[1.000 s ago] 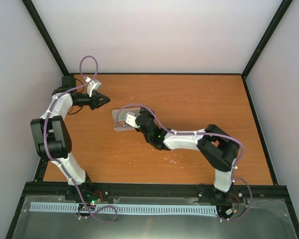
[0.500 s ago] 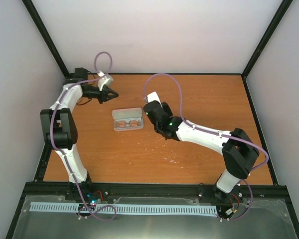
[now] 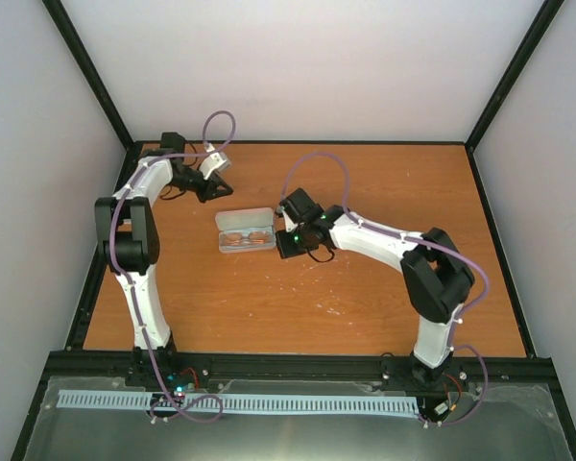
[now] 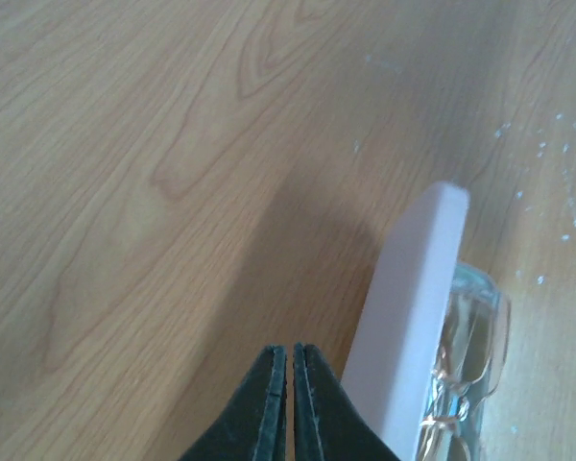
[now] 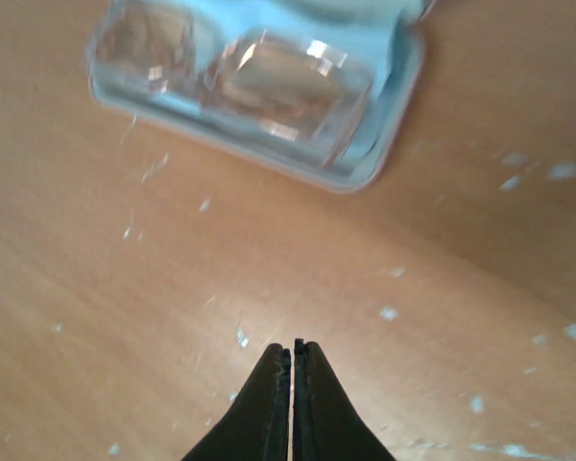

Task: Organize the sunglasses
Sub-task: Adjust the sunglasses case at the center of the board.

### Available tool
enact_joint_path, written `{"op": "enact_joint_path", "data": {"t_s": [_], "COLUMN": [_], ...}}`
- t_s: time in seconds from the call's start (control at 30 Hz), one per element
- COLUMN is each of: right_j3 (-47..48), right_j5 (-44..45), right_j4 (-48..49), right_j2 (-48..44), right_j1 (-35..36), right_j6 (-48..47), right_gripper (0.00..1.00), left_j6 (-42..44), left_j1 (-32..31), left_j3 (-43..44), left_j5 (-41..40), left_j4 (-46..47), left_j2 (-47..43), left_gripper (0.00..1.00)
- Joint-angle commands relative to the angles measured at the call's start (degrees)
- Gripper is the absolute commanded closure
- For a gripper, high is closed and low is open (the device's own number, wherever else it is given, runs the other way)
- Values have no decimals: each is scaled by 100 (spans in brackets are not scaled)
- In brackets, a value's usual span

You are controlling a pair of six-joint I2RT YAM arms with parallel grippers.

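Toward the far left part of the worktop, the sunglasses (image 5: 235, 82) lie inside the open light grey case (image 5: 350, 181), and its lid (image 4: 413, 288) stands up. Both pincers are pressed together and hold nothing: the left gripper (image 4: 290, 348) is behind the lid, the right gripper (image 5: 291, 344) near the right end of the case. I judge that only the closing is left; the lid must be pushed down gently, without sliding the case.

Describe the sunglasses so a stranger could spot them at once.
On the orange wooden table, left of centre, lies an open light grey case with pale blue lining. The sunglasses sit inside it: two small orange-tinted lenses, the only see-through thing there.
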Motion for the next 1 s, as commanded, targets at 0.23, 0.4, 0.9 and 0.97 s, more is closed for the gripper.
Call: {"op": "enact_joint_path", "data": {"t_s": [0.23,0.4,0.9,0.97], "right_j3": [569,799,1345,1388], "right_j5": [-1583,-1482,-884,-850], "right_j4": [-1127,-969,-788,-760], "right_j2": [851,1346,2086,2187], "right_j1": [-24,-28,-408,-448], "right_j6": [42,123,428,465], "right_gripper": [97,97,97,97], "left_j6": [452,413,128,65], "left_j1": [80,80,43,-12], "left_j3": [-568,-953,-1727,-1899], "left_j5": [-733,-718,-144,-111], "left_j4": [17,120,140,212], "left_j2": [-6,-123,-674,-748], "left_gripper": [93,93,93,93]}}
